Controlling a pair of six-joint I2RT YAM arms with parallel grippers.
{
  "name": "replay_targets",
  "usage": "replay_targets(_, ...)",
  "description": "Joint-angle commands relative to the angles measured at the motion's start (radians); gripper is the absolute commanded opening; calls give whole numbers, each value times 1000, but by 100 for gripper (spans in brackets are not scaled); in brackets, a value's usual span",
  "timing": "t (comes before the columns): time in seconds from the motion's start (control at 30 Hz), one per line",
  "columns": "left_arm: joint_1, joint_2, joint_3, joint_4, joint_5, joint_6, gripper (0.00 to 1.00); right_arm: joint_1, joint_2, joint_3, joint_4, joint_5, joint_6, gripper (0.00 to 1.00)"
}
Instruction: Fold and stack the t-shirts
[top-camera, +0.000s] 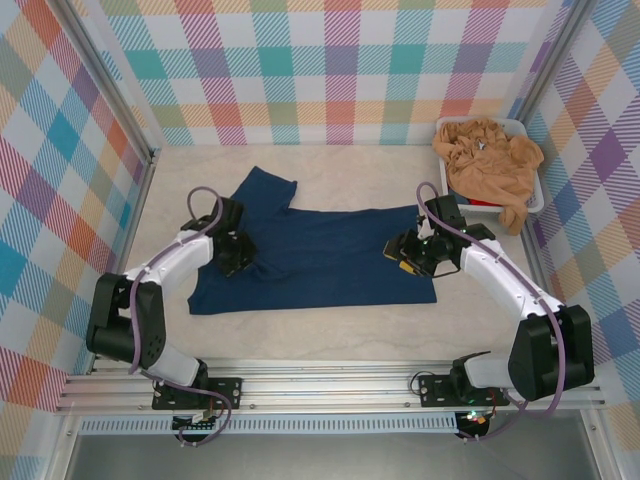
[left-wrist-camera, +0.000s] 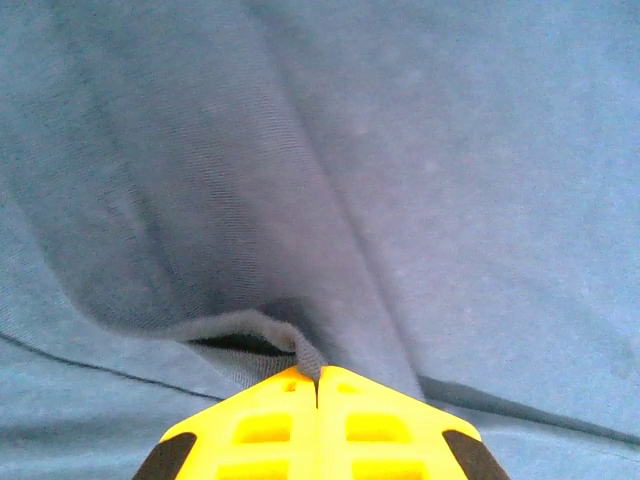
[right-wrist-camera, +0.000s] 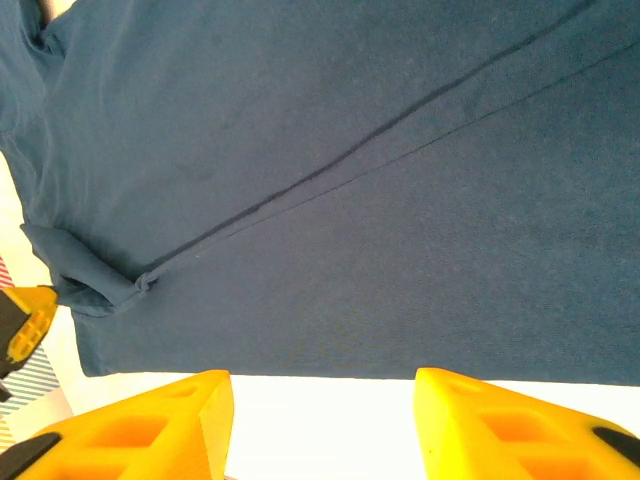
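Pressed together at the bottom of the left wrist view, the left gripper (left-wrist-camera: 318, 380) pinches a raised ridge of the navy t-shirt (left-wrist-camera: 400, 180), and the cloth is drawn up into folds that run away from the tips. In the right wrist view the right gripper (right-wrist-camera: 320, 378) stands spread and holds nothing, its tips over a bare strip of table (right-wrist-camera: 320, 420) just off the shirt's straight edge.

From above, the shirt lies flat across the middle of the frame, one sleeve reaching toward the upper left, with a gripper at each end. The tan t-shirts (top-camera: 490, 155) sit heaped in the white tub (top-camera: 533, 205) at the upper right, well apart from the navy one.

I judge this to be the end of folding the near sleeve in, with the left gripper about to let it go. The next move calls for the left gripper alone to fold its gripped end over and open, while the right gripper stays still and open.
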Motion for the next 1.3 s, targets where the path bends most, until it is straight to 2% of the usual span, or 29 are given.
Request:
replay_targets(0.0,-42,60,88,-86,-54,77,0,6,13,10,2,-17,-4,50)
replay_targets(0.33,-138,330,417,-222,-148,254,0,6,30,24,-8,-20,-9,50)
replay_targets(0.7,-183,524,642,-288,-247,371,0,6,30,12,-13,-32,-11,50)
replay_targets(0.77,-183,546,667,-295,-271,385,3,6,31,9,-15,-36,-11,50)
replay_targets(0.83,-183,566,686,-290,-280,407,14,5,31,10,-16,-39,-11,50)
replay_targets(1.0,-192,519,701,-216,-244,453,39,6,29,9,-18,-38,-14,50)
replay_targets(1.07,-192,461,674,-173,-235,446,44,5,32,6,-15,-39,-15,50)
replay_targets(1.17,-180,332,568,-66,-199,401,48,6,39,1,-4,-44,-13,50)
replay_targets(1.27,-115,247,469,-74,-140,297,44,7,46,2,10,-52,-13,49)
